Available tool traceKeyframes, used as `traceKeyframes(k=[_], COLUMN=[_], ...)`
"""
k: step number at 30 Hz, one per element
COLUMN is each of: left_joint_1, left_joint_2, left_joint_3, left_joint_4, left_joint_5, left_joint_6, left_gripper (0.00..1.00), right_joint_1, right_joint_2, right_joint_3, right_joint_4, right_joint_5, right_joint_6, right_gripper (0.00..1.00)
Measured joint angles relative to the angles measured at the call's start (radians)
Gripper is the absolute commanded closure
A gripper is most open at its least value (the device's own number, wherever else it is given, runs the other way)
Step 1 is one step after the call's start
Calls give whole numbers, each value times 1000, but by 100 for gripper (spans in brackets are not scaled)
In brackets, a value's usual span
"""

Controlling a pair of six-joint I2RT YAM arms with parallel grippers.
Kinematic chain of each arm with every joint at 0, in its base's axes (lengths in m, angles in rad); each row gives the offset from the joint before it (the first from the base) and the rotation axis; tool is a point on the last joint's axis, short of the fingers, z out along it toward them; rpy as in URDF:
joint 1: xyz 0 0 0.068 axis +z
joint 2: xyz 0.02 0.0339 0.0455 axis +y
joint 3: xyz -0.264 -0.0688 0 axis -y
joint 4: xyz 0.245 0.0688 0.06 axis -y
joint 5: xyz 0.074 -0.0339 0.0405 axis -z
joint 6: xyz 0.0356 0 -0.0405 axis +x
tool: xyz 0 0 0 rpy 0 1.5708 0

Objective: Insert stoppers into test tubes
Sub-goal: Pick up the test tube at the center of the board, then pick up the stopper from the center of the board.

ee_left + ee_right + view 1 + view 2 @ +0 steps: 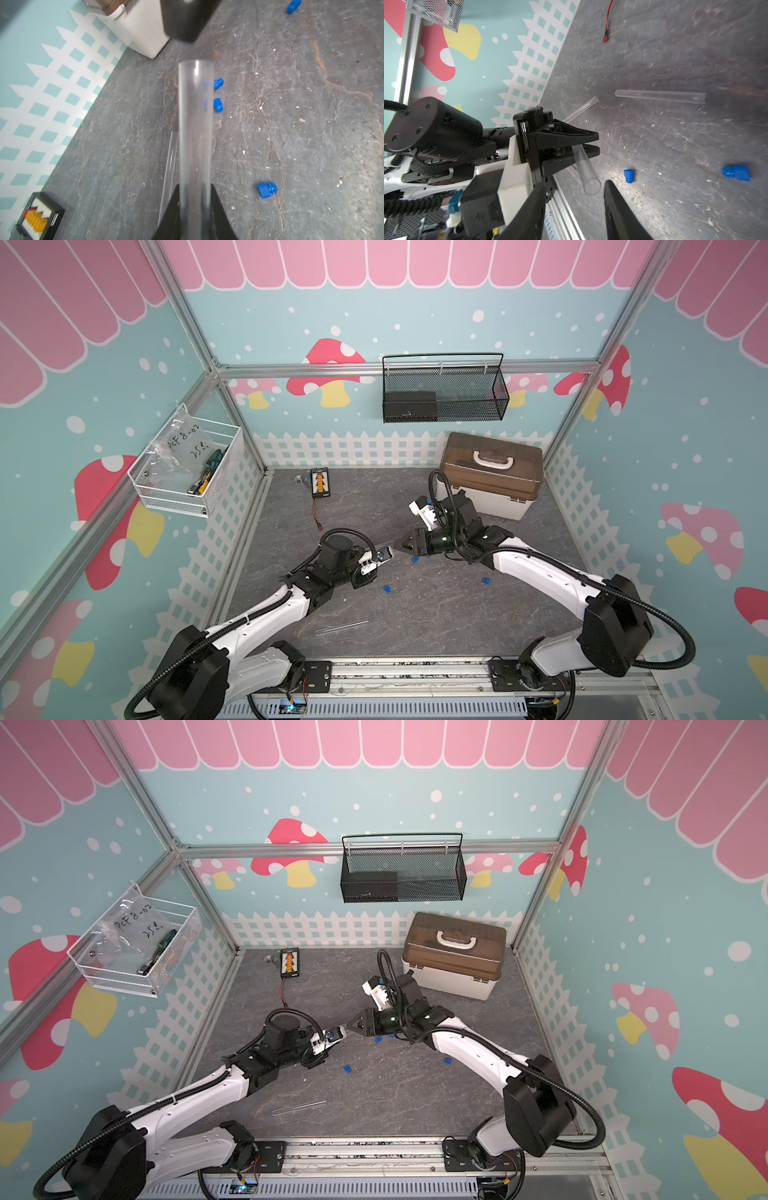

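Note:
My left gripper [195,186] is shut on a clear test tube [195,124], which sticks out past the fingertips with its open mouth [591,185] towards the right arm. My right gripper [573,185] is open just in front of that mouth, with nothing between its fingers; in both top views its tip [400,546] nearly meets the left wrist. Several blue stoppers lie loose on the grey floor, such as a stopper [386,589], a stopper [414,559] and a stopper [485,580]. Another test tube [340,627] lies near the front, and one more tube [660,96] lies on the floor.
A toolbox with a brown lid [490,472] stands at the back right. A small charger board [320,483] with a red-black wire lies at the back left. A black mesh basket [442,389] and a white wire basket [187,472] hang on the walls. The metal rail [407,672] borders the front.

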Motion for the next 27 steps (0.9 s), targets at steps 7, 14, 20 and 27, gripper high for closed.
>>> traceKeyframes(k=[7,14,20,27], left_joint_1=[31,101,111,119], left_joint_2=[-32,-11,13,13], left_joint_3=[4,12,24,24], left_joint_4=[-38,-34,-31,-22], left_joint_5=[-52,-75,-97,-99], left_joint_6=[-86,-163,-186,-196], left_gripper=[100,100,100,100], right_joint_1=[-2,-10,-54,-96], right_joint_2=[-27,-21,116,321], right_joint_3=[16,60,174,260], right_joint_4=[-193,-381,-522,-609], right_joint_5=[247,495,574,565], right_joint_6=[-259,-527,-624,-634], right_gripper=[55,54,59,60])
